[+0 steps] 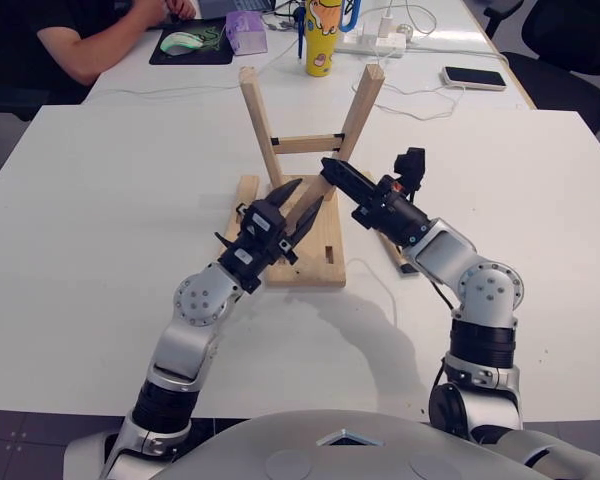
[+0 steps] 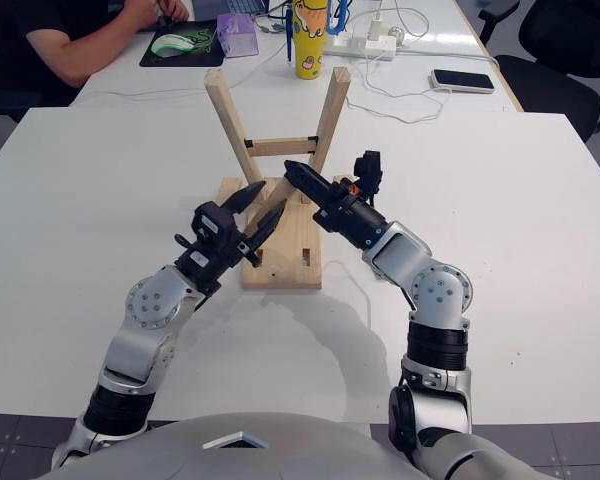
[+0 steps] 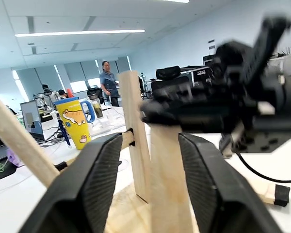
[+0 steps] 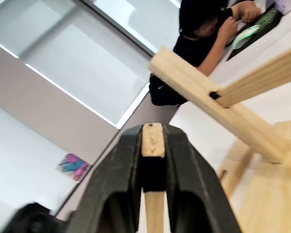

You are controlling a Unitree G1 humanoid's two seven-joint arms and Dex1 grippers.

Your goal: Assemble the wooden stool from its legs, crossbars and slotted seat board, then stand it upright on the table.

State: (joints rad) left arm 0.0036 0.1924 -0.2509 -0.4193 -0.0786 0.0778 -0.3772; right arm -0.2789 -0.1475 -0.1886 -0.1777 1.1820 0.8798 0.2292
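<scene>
Seat board (image 1: pixel 315 268) lies flat on white desk (image 1: pixel 110 200), slots up. Two legs stand on the board's far end, splayed outward: left leg (image 1: pixel 259 118) and right leg (image 1: pixel 363 102). Crossbar (image 1: pixel 305 143) joins them partway up, level, with dark joints at both ends.

Third leg (image 3: pixel 167 184) is tilted over the middle of the seat board, its lower end down near the board and its upper end toward the right leg.

Right hand (image 1: pixel 329 169) is over the board's far half, just in front of the crossbar. It is clamped on the third leg's upper end; right wrist view shows the wood end (image 4: pixel 153 140) pinched tight between both fingers (image 4: pixel 127 170).

Left hand (image 1: pixel 302 200) is over the board's near-left part with fingers (image 3: pixel 102 179) apart, one on each side of the third leg lower down. There are gaps between the pads and the wood in the left wrist view, so no grip.

Loose wooden stick (image 1: pixel 244 192) lies on the desk along the seat board's left edge; can't tell if it touches. Another wooden piece with a dark end (image 3: pixel 263 190) lies on the desk just beside the board's right side, under the right arm.

Well beyond the board's far end are a yellow mug (image 1: pixel 322 42), a phone (image 1: pixel 473 77), a power strip (image 1: pixel 372 42), a purple box (image 1: pixel 245 32) and a mouse (image 1: pixel 183 42) on a dark pad.
</scene>
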